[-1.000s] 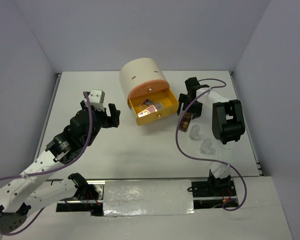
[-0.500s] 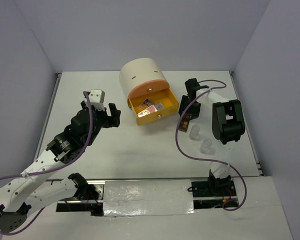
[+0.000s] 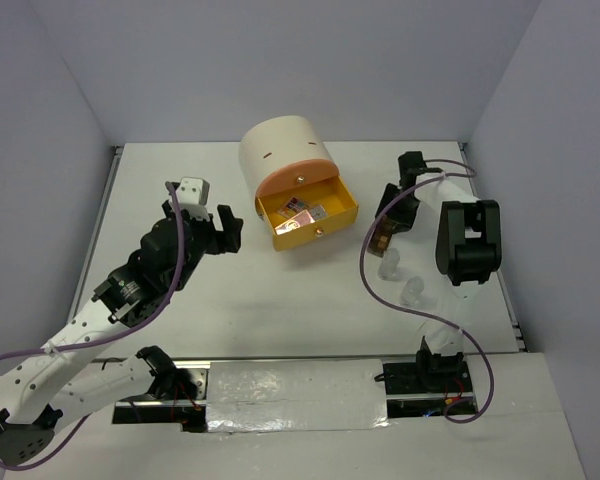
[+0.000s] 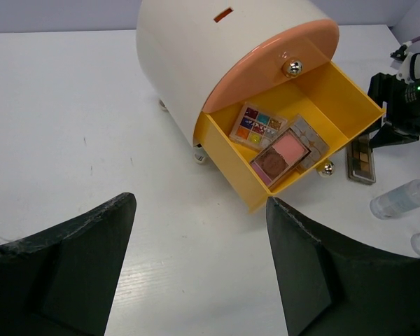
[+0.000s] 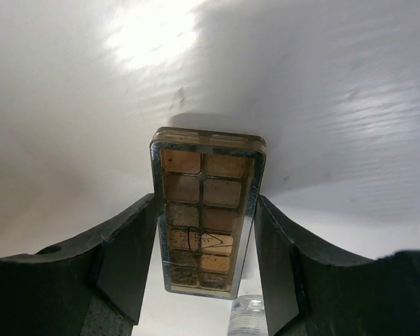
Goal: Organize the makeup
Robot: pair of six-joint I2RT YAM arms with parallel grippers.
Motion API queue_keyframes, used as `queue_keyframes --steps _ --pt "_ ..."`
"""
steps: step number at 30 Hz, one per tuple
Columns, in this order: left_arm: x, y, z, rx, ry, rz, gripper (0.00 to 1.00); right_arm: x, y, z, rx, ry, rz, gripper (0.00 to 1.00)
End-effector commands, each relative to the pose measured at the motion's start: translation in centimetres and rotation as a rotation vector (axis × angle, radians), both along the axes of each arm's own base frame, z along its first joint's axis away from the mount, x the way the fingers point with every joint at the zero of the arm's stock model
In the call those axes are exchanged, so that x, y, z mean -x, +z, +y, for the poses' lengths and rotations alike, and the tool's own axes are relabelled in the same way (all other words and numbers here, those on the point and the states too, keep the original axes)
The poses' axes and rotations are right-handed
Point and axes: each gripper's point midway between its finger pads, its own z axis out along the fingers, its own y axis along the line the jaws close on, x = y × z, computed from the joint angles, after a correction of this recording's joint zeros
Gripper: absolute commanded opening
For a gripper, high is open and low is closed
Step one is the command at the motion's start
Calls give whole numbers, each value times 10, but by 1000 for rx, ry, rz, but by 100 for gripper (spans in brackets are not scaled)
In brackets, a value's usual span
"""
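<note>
The left arm has white links with rows of small holes, and black joints; the right arm has a bulky black link. A purple cable runs along each. The left pincer and the right pincer have thick matte black fingers.

Seen from above, the long brown palette is partly hidden beneath the right gripper, its pans too small to make out. On the right wrist camera, a clear bottle is cut off by the bottom edge. Inside the yellow drawer, a pink-and-brown palette covers part of a grey palette.
</note>
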Motion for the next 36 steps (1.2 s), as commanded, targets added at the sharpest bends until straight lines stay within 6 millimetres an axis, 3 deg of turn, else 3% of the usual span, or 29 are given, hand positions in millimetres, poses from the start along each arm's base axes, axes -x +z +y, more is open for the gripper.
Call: queue_keyframes --steps 1,5,10,15,20,22,26,30,31,36 --pt "-4 21 -6 75 -9 -54 87 -39 50 -3 -79 15 -176 7" --pt "-7 23 -12 73 -27 -60 87 -60 89 -19 -98 30 -304 6" --pt "-11 24 -20 65 -49 -59 87 -81 142 -21 -100 89 -471 5" --pt "-11 26 -21 76 -49 -62 87 -99 230 -18 -53 203 -757 3" --pt "-7 24 -17 99 -42 -66 87 -85 310 9 -10 419 -1014 0" --pt "-5 23 -15 105 -39 -67 87 -81 330 19 48 499 -1093 0" --pt "-3 22 -14 111 -37 -68 87 -50 374 66 117 728 -1244 0" --pt "-3 19 -14 112 -39 -62 87 -10 387 124 182 994 -1358 0" --pt "-3 19 -15 118 -40 -63 87 3 380 145 213 1098 -1376 0" --pt "0 18 -12 125 -36 -63 87 25 349 190 313 1350 -1382 1"
